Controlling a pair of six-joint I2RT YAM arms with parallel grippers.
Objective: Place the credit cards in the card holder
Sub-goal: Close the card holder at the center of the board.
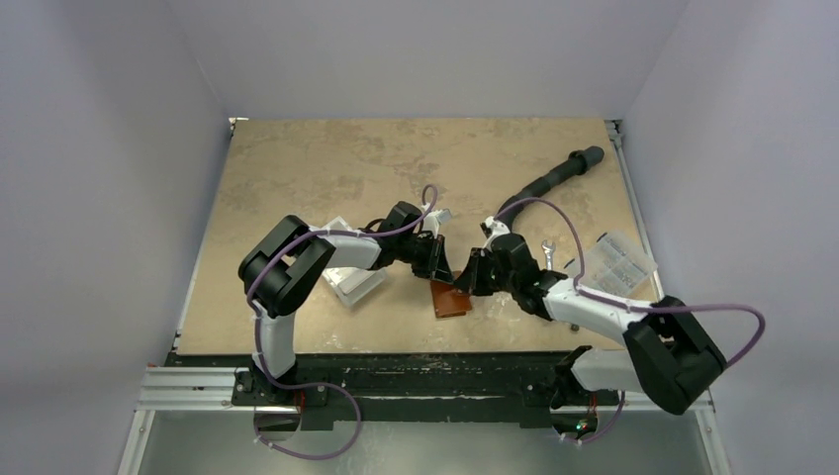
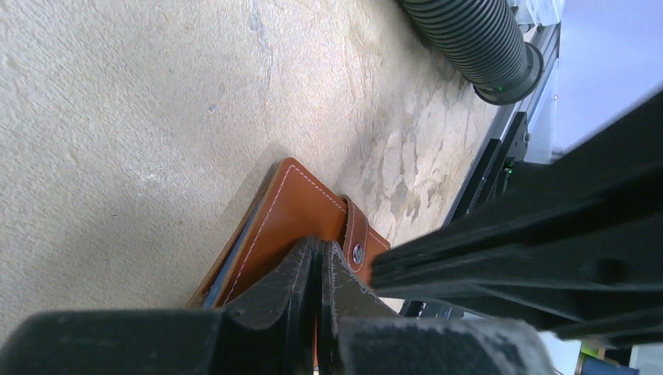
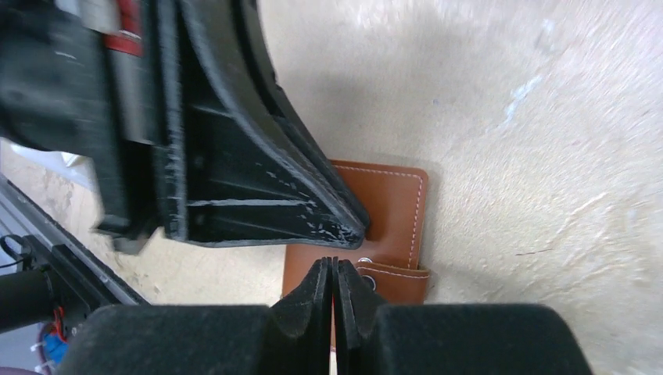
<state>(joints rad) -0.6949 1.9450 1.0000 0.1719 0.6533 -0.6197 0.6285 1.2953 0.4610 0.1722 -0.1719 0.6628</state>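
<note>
**Q:** Where does the small brown stitched-leather card holder (image 1: 450, 297) lie?

**A:** Just below the centre of the top view, folded shut on the mottled tan table (image 1: 326, 168), with its snap strap (image 2: 356, 234) facing up. A blue-grey layer shows inside its fold; it cannot be told whether this is card or lining.

**Q:** And the hands?

**A:** The left gripper (image 2: 319, 254) and the right gripper (image 3: 335, 269) meet over the holder. Each has its jaws pressed together with nothing visible between them, and its tips are at the strap.

**Q:** What surrounds them?

**A:** A clear-and-white plastic box (image 1: 351, 282) lies left of centre. A clear compartment box (image 1: 618, 259) lies at the right. A black ribbed hose (image 1: 554, 178) lies at the upper right.
</note>
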